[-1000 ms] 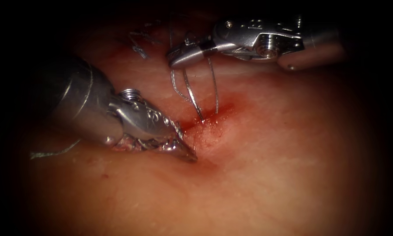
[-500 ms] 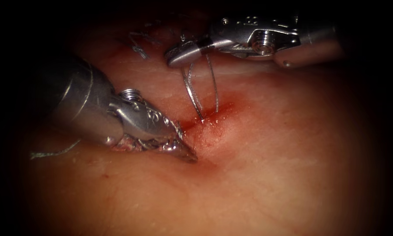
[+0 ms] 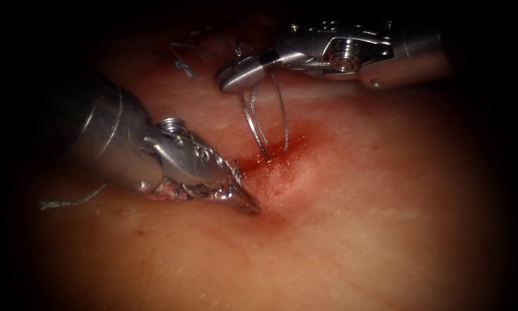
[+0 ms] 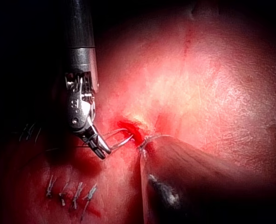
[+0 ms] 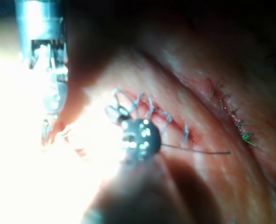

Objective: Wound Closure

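The cut in the tissue is wet with red fluid. My right tool comes in from the upper right, its jaws shut on thread. Several strands run from those jaws down into the cut. The left wrist view also has this tool holding thread loops beside the red spot. My left tool lies low on the left side of the cut, jaws shut, tip pressed against the tissue. I cannot make out anything in its jaws. I cannot pick out the needle.
Finished stitches with cut thread ends sit behind the right tool, also seen as a stitch row and a stitch row. A loose thread end lies on the tissue under the left shaft.
The right tool has shifted slightly up and to the left, and the strands below its jaws have drawn closer together. The left tool has not moved.
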### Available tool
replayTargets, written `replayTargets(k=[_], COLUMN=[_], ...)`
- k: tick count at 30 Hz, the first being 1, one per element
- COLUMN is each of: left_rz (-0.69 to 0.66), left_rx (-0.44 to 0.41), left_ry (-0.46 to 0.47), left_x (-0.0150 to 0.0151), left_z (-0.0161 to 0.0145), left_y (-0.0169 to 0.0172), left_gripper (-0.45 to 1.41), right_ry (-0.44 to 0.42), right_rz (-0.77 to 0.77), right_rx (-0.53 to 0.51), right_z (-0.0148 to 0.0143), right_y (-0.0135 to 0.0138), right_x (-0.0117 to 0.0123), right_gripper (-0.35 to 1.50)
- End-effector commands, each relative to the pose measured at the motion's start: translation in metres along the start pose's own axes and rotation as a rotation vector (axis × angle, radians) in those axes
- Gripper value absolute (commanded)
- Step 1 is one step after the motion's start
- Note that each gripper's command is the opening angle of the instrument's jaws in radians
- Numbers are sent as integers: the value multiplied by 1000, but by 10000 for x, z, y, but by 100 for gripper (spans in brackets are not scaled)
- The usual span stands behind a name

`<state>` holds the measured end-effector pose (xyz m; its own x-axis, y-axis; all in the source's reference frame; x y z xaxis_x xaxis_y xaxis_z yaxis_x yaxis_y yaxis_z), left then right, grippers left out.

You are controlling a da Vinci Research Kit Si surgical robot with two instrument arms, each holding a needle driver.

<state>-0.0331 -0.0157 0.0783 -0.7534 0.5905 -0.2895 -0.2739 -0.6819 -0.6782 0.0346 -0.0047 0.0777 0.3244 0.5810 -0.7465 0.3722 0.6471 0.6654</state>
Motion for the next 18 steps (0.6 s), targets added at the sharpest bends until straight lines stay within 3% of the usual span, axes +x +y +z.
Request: replayTargets(k=[1,18], left_rz=[1,1], left_rx=[-2,-2], left_ry=[0,0], left_x=[0,-1], left_z=[8,8], left_y=[1,2], left_gripper=[-45,-45], right_ry=[-3,-28], right_rz=[12,79], right_rx=[7,43], right_z=[7,7], right_y=[5,4], right_x=[-1,-1], right_gripper=[-35,-35])
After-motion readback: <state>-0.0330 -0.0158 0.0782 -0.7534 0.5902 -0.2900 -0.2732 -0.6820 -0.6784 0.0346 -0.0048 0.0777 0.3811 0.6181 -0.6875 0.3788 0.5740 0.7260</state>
